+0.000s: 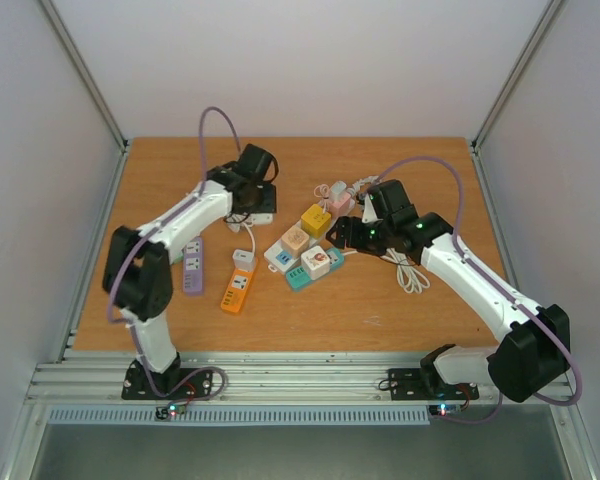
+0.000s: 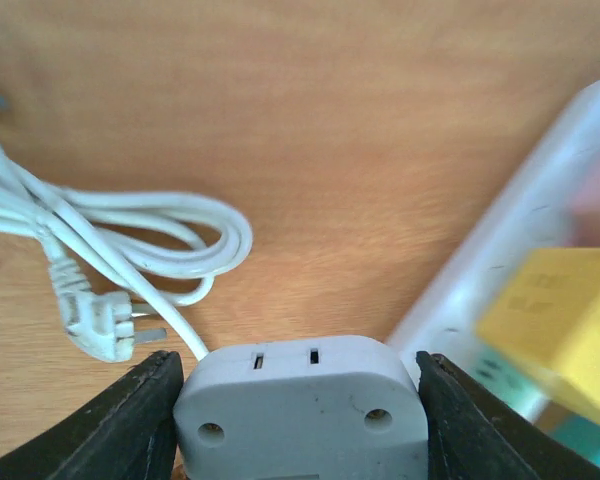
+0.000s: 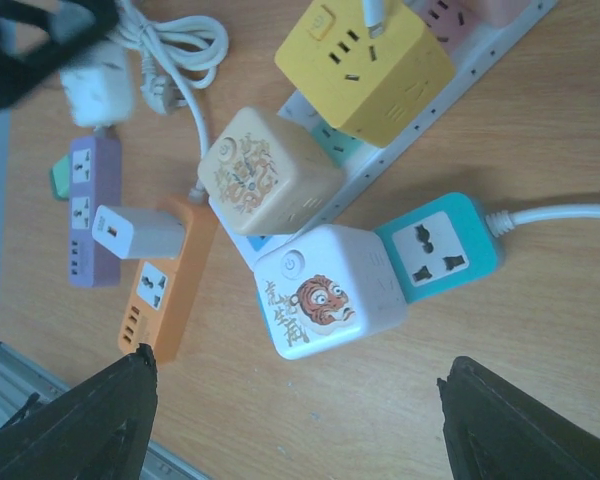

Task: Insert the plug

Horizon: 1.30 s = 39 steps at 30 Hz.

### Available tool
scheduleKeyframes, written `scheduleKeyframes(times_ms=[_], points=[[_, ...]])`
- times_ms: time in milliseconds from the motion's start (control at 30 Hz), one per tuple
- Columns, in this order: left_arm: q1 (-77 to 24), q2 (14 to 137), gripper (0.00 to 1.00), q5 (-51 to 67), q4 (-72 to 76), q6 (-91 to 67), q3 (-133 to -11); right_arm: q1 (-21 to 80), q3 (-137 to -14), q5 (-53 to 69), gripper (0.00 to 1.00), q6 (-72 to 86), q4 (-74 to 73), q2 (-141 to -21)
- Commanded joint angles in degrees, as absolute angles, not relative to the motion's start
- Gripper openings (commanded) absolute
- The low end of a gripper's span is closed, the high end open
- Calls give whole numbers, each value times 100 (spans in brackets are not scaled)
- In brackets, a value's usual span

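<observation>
Judging by how things lie, the task is at an early step: a grasp is made, but the insertion itself is left to do. Nearest the bases, just right of the yellow cube socket, the right end effector hangs over the bench with its jaws spread wide and nothing between them. Left of the cube, the white plug lies loose on the wood at the end of its looped cord, pins bare and in no socket. Just right of the plug, nearer the cube, the left end effector is closed at a middling width on the white socket block, a finger against each flank. The block is off the bench. Both forearms angle inward from the bases toward the cube with wrists bent down, and the left reaches farther than the right.
</observation>
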<state>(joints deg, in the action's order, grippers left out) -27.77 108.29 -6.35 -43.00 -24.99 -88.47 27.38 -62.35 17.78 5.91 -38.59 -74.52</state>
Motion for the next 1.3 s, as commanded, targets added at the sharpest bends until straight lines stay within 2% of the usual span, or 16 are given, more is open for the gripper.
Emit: scheduleKeyframes(times_ms=[0, 400, 600, 867, 1167, 1267], points=[[-2777, 9791, 51, -460, -3889, -2531, -8569, 2927, -6429, 1682, 79, 254, -3635, -7320], [-2769, 7391, 50, 788, -2750, -4330, -6775, 4224, -6800, 1392, 80, 138, -2670, -7463], [-2421, 6575, 53, 1831, -2327, -5217, -6083, 4733, -7407, 1424, 79, 94, -2446, -8143], [-2197, 5889, 53, 1977, -2255, -5824, -5713, 5258, -8326, 1026, 74, -140, -2080, -9118], [-1940, 5819, 56, 2483, -2422, -5720, -5826, 5317, -8563, 720, 35, -221, -2039, -9350], [-1851, 5885, 59, 2687, -2549, -5459, -5962, 5317, -8552, 751, 27, -227, -2068, -9201]])
